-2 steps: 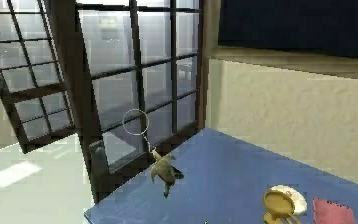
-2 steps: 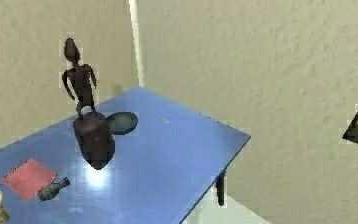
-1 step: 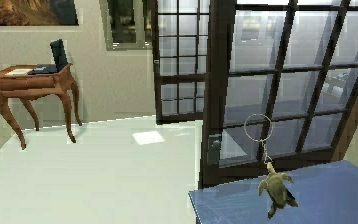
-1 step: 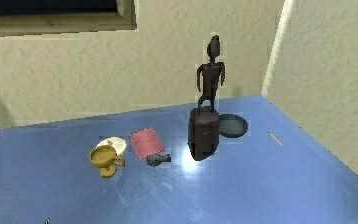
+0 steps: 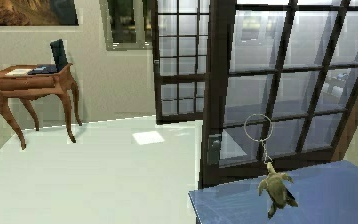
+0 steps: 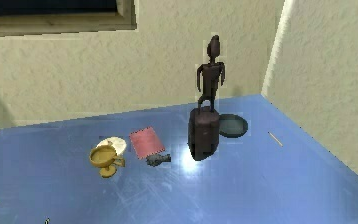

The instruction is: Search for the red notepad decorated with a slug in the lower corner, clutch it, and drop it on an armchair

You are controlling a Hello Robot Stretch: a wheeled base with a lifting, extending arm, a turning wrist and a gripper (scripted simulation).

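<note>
A small red notepad (image 6: 144, 143) lies flat on the blue tabletop (image 6: 57, 190) in the arm side view, a little left of the middle. A small grey thing (image 6: 159, 158) lies just in front of it on the right. To its left stand a gold cup (image 6: 105, 158) and a pale plate (image 6: 114, 146). The notepad's decoration is too small to make out.
A dark wooden figure statue (image 6: 207, 105) on a block stands right of the notepad, with a dark round dish (image 6: 233, 126) beside it. In the forward view, a wooden side table (image 5: 32, 85) stands at the left wall. Glass-paned doors (image 5: 277, 80) fill the right. A blue table corner (image 5: 327, 195) carries a turtle figurine (image 5: 277, 190).
</note>
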